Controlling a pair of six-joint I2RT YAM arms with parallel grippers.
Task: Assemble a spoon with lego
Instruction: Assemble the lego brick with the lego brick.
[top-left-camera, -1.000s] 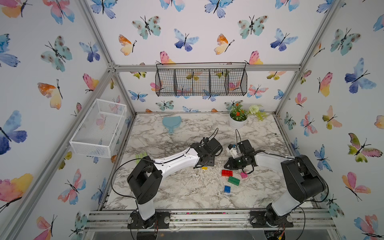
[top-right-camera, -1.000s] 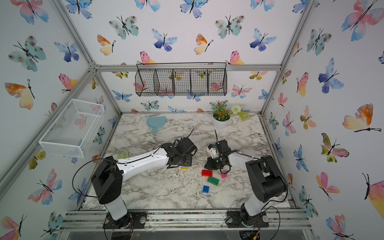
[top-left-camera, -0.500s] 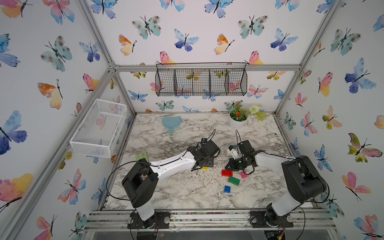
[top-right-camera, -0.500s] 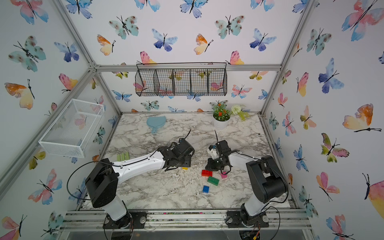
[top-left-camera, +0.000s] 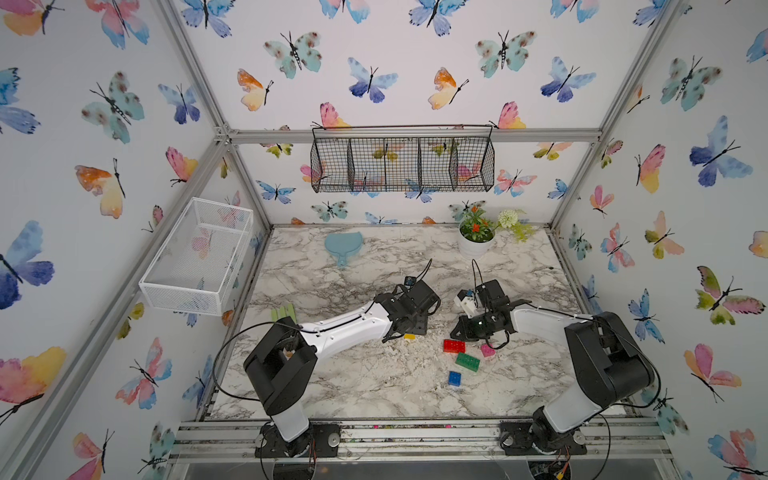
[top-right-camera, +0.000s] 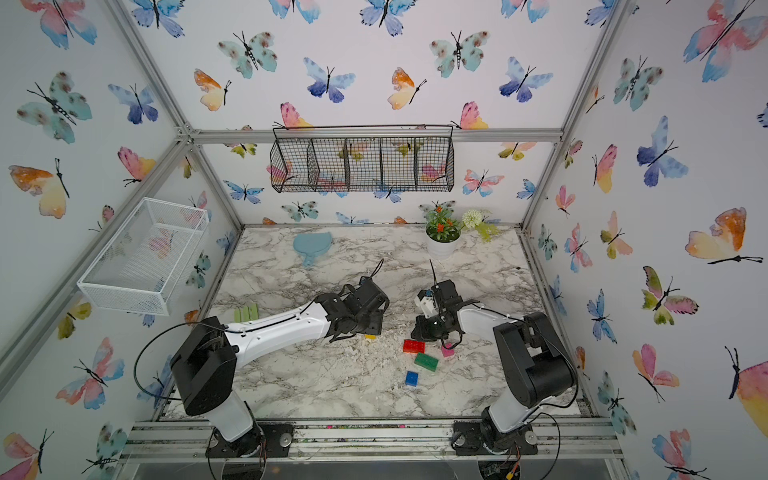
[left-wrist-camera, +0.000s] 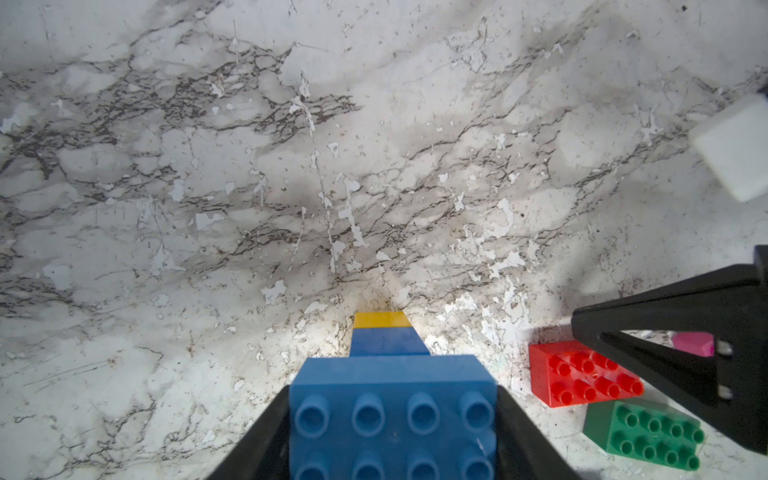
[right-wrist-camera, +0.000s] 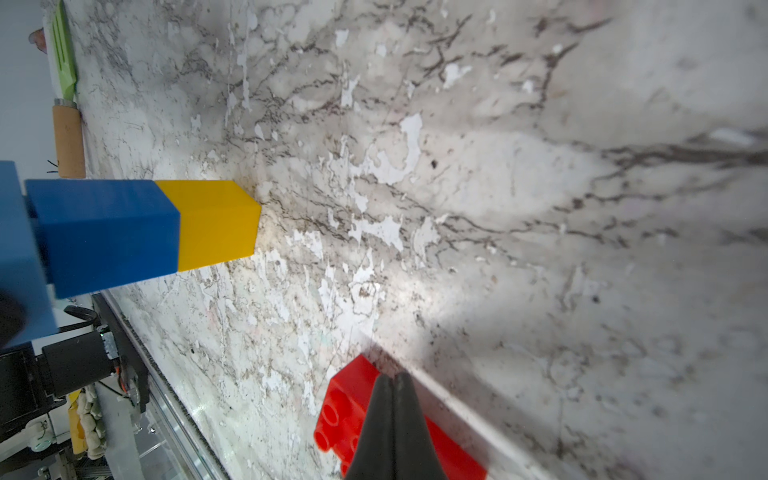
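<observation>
L gripper round 3-brick stack; R gripper, jaws together, at red brick

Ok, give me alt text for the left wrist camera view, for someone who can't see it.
The left end effector grips a long light-blue brick, with a blue brick and a yellow brick stacked beyond it toward the marble table. A red brick, green brick and pink brick lie loose beside it.

Marble table: red brick, green brick, pink brick, blue brick, paddle, flowerpot.
</observation>
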